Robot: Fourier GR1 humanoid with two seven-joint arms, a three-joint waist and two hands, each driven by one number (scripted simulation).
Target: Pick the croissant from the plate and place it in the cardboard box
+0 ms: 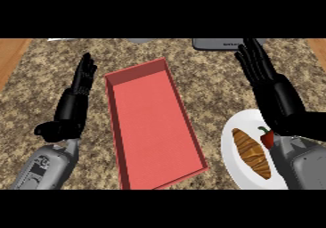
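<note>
Starting grasp: pull your right hand point(260, 71), fingers straight and empty, near onto croissant point(252, 153) middle on plate point(231, 171); skip pepper point(266, 137) beside it.

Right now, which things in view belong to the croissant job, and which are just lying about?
Job: croissant, white plate, red cardboard box, right robot hand.
Lying about: red pepper on the plate, grey object at the counter's far edge, left robot hand, resting open.
</note>
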